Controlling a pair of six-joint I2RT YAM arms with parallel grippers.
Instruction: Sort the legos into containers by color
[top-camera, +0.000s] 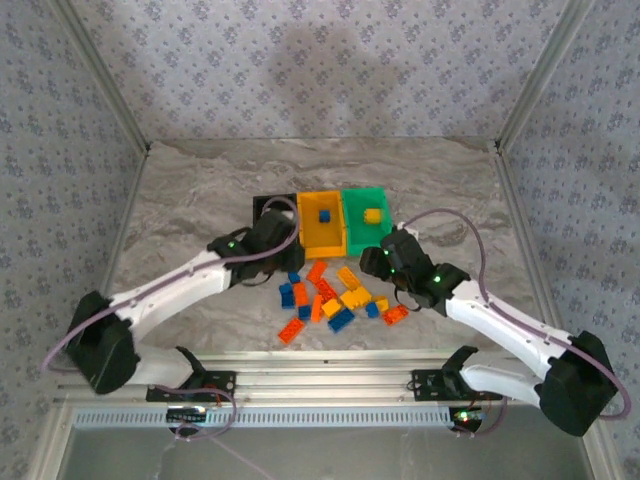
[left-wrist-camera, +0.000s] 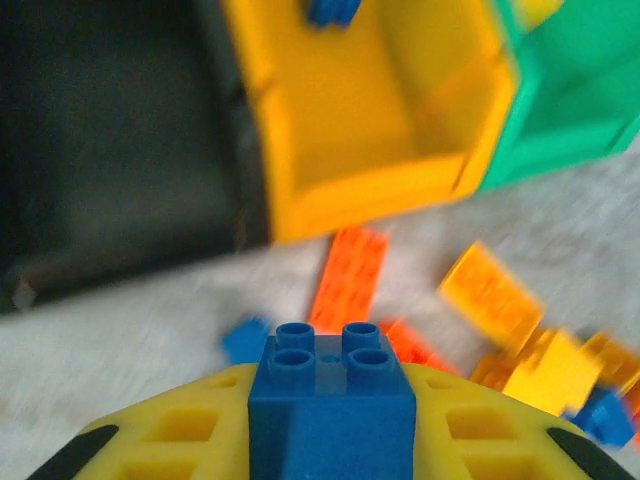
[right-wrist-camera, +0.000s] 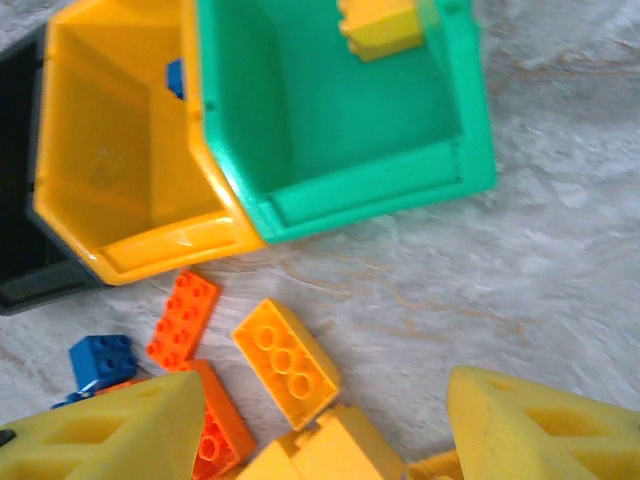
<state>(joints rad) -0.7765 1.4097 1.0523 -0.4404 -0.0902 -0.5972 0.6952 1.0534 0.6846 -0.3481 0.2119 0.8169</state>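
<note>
Grey marbled table between patterned walls carries the whole work area.

1. Left gripper: pressed together on a blue brick, studs up, with the brick's flat side walls seated between the yellow pads. In the left wrist view the held brick sits at bottom centre. The yellow-orange bin opens at upper centre, the black bin at upper left and the green bin at upper right. That view is blurred, but the brick is well above the table.

2. Right gripper: spread, with nothing pinched. A yellow brick lies just above the gap in the frame, and an orange-red brick lies to its left.

3. Containers: joined in a row at centre of the top view. One blue piece lies in the yellow-orange bin and one yellow piece in the green bin. The held brick therefore probably belongs in the yellow-orange bin.

4. Legos: scattered at lower centre of the top view, just below the bins and between the two grippers. Most of the sort remains.

Handling: each brick looks light, stiff and hard, with smooth, slippery walls. Take hold on two opposite flat sides, low on the body, never across the studs. A corner grip is likely to let the piece pivot out
</note>
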